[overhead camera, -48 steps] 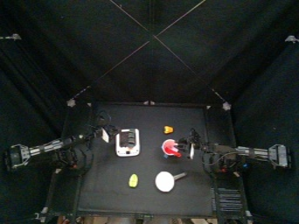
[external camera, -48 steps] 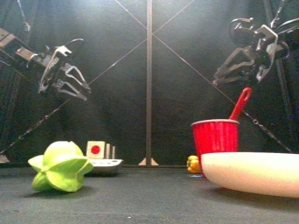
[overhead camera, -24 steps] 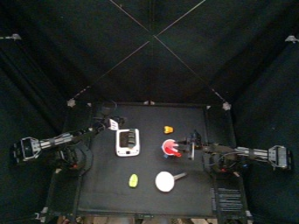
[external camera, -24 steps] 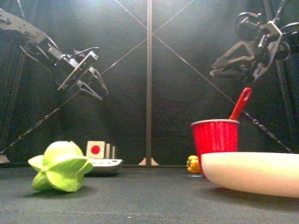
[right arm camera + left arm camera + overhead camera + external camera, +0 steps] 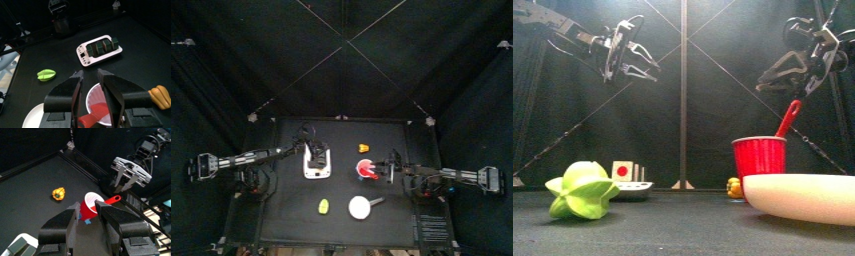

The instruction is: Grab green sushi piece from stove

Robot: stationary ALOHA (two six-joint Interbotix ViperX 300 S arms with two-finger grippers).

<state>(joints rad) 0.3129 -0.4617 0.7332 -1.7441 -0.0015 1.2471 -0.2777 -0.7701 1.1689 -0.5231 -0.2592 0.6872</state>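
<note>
The green sushi piece sits on the stove, a white rounded block with dark markings, lying in the middle of the right wrist view and left of centre on the counter in the top view. In the front view the stove shows low at the left, partly behind a green star-shaped fruit; a block with a red spot stands on it there, and the green piece itself cannot be made out.

The left hand hangs above the stove's far end in the top view and is high in the upper left of the front view, touching nothing. Its jaws are spread, with nothing between them.

To the right of the stove stands a red cup with a red stick leaning out of it. The right hand hovers just beside the cup in the top view; in its wrist view the jaws are parted over the cup and grip nothing.

A small orange-yellow fruit lies behind the cup. A round white dish is near the counter's front edge, and the green fruit lies to its left.
</note>
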